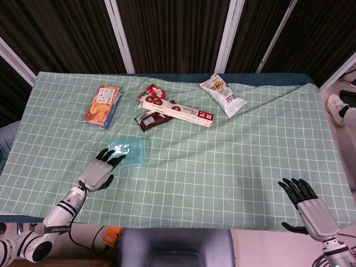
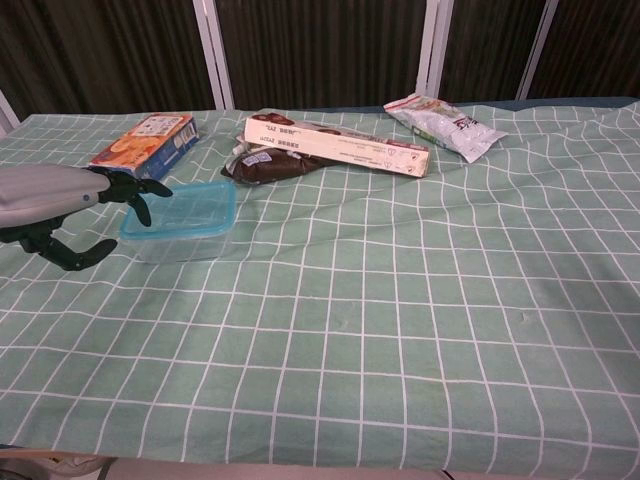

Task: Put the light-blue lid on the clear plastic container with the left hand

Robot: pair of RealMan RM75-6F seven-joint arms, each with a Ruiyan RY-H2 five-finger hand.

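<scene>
The light-blue lid (image 1: 129,149) (image 2: 183,208) lies flat on top of the clear plastic container (image 2: 180,243), left of the table's middle. My left hand (image 1: 98,172) (image 2: 60,205) hovers just left of and nearer than the container, fingers apart and empty, fingertips close to the lid's near-left corner. My right hand (image 1: 309,211) hovers open above the table's near right edge, far from both; the chest view does not show it.
An orange-and-blue box (image 1: 103,105) lies behind the container. A long cream box (image 1: 177,111), a brown packet (image 1: 150,119) and a red wrapper (image 1: 154,90) sit at the back middle. A white snack bag (image 1: 223,94) lies at the back right.
</scene>
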